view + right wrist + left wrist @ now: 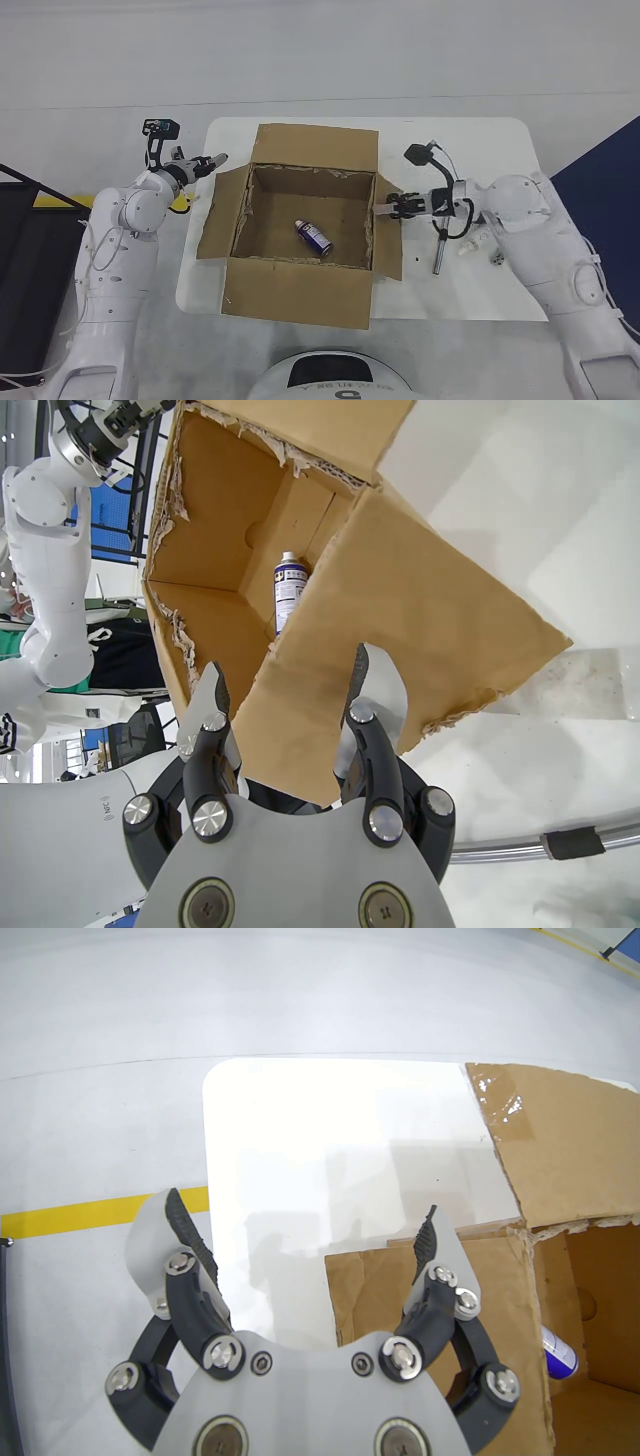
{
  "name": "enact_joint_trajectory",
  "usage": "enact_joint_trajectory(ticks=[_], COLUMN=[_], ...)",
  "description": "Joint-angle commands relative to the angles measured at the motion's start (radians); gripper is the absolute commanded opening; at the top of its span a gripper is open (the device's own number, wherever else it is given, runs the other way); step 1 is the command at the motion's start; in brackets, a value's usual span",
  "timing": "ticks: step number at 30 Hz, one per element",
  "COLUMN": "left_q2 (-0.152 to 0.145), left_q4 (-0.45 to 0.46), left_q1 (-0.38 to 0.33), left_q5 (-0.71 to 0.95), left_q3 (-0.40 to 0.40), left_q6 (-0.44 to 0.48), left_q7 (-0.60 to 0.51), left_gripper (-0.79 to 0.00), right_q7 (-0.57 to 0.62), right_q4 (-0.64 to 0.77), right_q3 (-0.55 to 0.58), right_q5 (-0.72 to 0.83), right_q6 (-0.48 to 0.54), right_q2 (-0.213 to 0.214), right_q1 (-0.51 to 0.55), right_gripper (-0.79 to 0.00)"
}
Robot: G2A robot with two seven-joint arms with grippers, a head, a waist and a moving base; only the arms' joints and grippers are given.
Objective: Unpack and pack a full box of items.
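Left pincer (213, 161), top view: hangs at the worktop's (470, 140) left edge, just beside the box's (270, 225) left flap (215, 215). Right pincer (385, 208) is at the right flap (388, 235). Box sits mid-worktop with all four flaps folded out. One spray can (313, 237) lies on its side on the box floor, roughly centre. A metal rod (438, 255) and some small white bits (470, 245) lie on the worktop right of the box, near my right arm.

Left wrist view: my left pincer is spread wide with nothing in it. Bare white worktop lies between the fingers, and the left flap lies under one fingertip. The can's blue-and-white body peeks past the box's near wall. A yellow floor line (75, 1213) runs beyond the worktop edge.

Right wrist view: my right pincer is parted about halfway and the right flap's corner sits between the fingers. Can't tell if either pad touches the cardboard; it isn't clamped. Past the flap I see into the box: the can lies on the floor, roughly in the middle. The rod, with a black band round it, lies on the worktop beside the pincer.
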State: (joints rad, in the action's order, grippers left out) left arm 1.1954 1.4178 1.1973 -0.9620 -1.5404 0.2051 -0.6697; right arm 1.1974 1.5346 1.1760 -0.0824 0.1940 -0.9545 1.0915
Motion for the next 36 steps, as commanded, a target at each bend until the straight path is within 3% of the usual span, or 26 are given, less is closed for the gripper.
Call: enact_joint_trajectory(ticks=[1, 6, 9, 13, 14, 18, 22, 24, 26, 29, 36], left_q2=[0.0, 0.0, 0.0, 0.0, 0.0, 0.0, 0.0, 0.0, 0.0, 0.0, 0.0], left_q4=[0.0, 0.0, 0.0, 0.0, 0.0, 0.0, 0.0, 0.0, 0.0, 0.0, 0.0], left_q1=[0.0, 0.0, 0.0, 0.0, 0.0, 0.0, 0.0, 0.0, 0.0, 0.0, 0.0], left_q5=[0.0, 0.0, 0.0, 0.0, 0.0, 0.0, 0.0, 0.0, 0.0, 0.0, 0.0], left_q3=[0.0, 0.0, 0.0, 0.0, 0.0, 0.0, 0.0, 0.0, 0.0, 0.0, 0.0], left_q6=[0.0, 0.0, 0.0, 0.0, 0.0, 0.0, 0.0, 0.0, 0.0, 0.0, 0.0], left_q7=[0.0, 0.0, 0.0, 0.0, 0.0, 0.0, 0.0, 0.0, 0.0, 0.0, 0.0], left_gripper=[0.0, 0.0, 0.0, 0.0, 0.0, 0.0, 0.0, 0.0, 0.0, 0.0, 0.0], right_q7=[-0.005, 0.003, 0.008, 0.042, 0.065, 0.248, 0.275, 0.277, 0.288, 0.296, 0.296], right_q4=[0.001, -0.004, -0.019, -0.047, -0.052, -0.072, -0.015, 0.002, 0.017, 0.058, 0.062], right_q3=[-0.016, -0.04, -0.014, 0.082, 0.114, 0.265, 0.397, 0.454, 0.492, 0.513, 0.511], right_q5=[0.007, 0.057, 0.087, 0.137, 0.156, 0.282, 0.311, 0.308, 0.322, 0.31, 0.308], right_q6=[-0.001, 0.009, 0.025, 0.067, 0.086, 0.181, 0.154, 0.152, 0.141, 0.133, 0.133], right_q2=[-0.003, -0.009, -0.005, 0.016, 0.023, 0.058, 0.101, 0.122, 0.141, 0.165, 0.167], right_q1=[-0.008, -0.018, -0.02, 0.001, 0.012, 0.064, 0.144, 0.185, 0.217, 0.25, 0.253], right_gripper=[-0.372, -0.345, -0.219, -0.163, -0.111, -0.179, -0.2, -0.148, 0.0, 0.0, 0.0])
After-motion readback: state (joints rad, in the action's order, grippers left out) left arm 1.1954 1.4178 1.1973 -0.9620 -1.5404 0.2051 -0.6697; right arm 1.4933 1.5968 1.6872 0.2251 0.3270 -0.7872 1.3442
